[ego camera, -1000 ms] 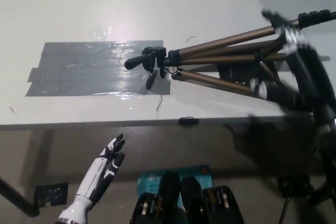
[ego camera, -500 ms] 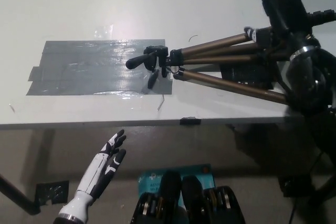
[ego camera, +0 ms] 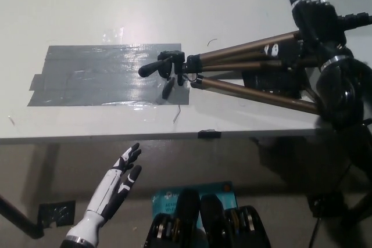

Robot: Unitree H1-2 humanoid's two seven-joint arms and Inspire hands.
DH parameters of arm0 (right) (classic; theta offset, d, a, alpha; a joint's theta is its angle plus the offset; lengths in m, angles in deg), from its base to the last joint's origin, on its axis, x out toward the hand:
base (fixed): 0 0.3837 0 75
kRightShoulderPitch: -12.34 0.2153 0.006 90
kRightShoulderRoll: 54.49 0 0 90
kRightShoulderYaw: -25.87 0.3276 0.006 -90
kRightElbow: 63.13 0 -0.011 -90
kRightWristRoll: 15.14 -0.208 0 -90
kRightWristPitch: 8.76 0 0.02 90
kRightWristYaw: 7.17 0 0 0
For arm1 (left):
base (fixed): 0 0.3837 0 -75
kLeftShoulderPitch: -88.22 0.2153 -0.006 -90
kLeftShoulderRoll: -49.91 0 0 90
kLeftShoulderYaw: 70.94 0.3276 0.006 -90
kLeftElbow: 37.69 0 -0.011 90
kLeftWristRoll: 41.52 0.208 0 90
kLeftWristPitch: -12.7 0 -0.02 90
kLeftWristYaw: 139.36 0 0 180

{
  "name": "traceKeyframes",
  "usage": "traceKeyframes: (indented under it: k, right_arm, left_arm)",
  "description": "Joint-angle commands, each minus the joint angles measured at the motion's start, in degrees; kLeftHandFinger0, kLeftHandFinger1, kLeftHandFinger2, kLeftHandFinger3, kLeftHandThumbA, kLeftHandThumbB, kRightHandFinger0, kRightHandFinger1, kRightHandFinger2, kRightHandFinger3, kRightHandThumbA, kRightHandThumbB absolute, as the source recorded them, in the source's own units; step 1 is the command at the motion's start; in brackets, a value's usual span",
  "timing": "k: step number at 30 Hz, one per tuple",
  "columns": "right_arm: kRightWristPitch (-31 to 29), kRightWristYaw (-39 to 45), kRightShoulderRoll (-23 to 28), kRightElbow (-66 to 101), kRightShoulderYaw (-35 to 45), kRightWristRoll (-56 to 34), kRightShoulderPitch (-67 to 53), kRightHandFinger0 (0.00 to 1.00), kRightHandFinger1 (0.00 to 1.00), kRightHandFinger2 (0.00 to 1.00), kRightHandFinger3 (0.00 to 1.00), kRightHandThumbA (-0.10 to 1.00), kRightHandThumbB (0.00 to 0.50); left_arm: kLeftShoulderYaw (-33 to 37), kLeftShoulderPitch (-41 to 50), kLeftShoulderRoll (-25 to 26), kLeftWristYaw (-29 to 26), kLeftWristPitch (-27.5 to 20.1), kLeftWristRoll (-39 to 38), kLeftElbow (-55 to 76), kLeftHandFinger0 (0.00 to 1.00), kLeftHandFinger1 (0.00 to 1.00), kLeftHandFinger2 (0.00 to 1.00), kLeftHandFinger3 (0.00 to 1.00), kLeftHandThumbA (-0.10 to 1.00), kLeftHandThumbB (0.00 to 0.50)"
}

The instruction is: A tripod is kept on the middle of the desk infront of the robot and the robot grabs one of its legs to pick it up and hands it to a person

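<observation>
Tripod lying on its side on the table, head at the right edge of the grey tape patch, legs running to your right. Your black right hand hovers over the legs' far ends, fingers spread, grasping nothing. The white left hand rests open below the table's near edge.

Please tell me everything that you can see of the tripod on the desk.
The tripod lies on its side on the white desk, its legs bronze-coloured, metallic-looking, pointing right. Its black head with handle rests on the grey tape patch. The black right hand, open, is over the leg ends; contact unclear. The white left hand hangs apart.
</observation>
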Motion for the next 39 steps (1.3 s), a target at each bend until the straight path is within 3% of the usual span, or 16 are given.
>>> traceKeyframes:
  k: [1,9,13,19,25,27,39]
  right_arm:
    - [0.9,2.6,2.3,7.8,1.9,-1.9,1.3,1.0,1.0,1.0,1.0,1.0,0.481]
    - [1.3,6.2,3.1,20.8,4.8,-4.5,0.5,1.0,1.0,1.0,1.0,1.0,0.446]
    - [2.0,8.4,3.6,21.9,4.5,-4.2,1.0,1.0,1.0,1.0,1.0,1.0,0.468]
    - [0.2,8.2,3.7,11.2,1.4,-1.7,3.0,1.0,1.0,1.0,1.0,1.0,0.5]
    - [-2.1,7.6,4.5,2.5,-2.7,0.4,3.7,1.0,1.0,1.0,1.0,1.0,0.5]
    - [-3.5,6.8,4.6,-0.9,-4.6,1.2,4.8,1.0,1.0,1.0,1.0,1.0,0.5]
    - [-7.0,3.5,4.6,-9.6,-12.1,5.7,10.0,1.0,1.0,1.0,1.0,1.0,0.5]
  left_arm:
    - [0.2,-0.7,0.5,0.7,-0.5,0.9,1.3,1.0,1.0,1.0,1.0,1.0,0.119]
    - [0.0,0.4,0.4,1.5,-0.7,-0.1,1.5,1.0,1.0,1.0,1.0,1.0,0.099]
    - [0.0,0.6,0.3,1.6,-0.1,-0.1,1.7,1.0,1.0,1.0,1.0,1.0,0.108]
    - [-0.4,-0.1,-0.1,1.1,-1.0,-0.4,0.7,1.0,1.0,1.0,1.0,1.0,0.103]
    - [0.1,0.2,0.2,1.3,-0.2,0.8,1.5,1.0,1.0,1.0,1.0,1.0,0.123]
    - [-0.1,-0.3,0.1,1.2,-0.7,0.4,1.1,1.0,1.0,1.0,1.0,1.0,0.106]
    - [-0.3,-0.1,0.1,1.3,-0.4,-0.1,1.3,1.0,1.0,1.0,1.0,1.0,0.115]
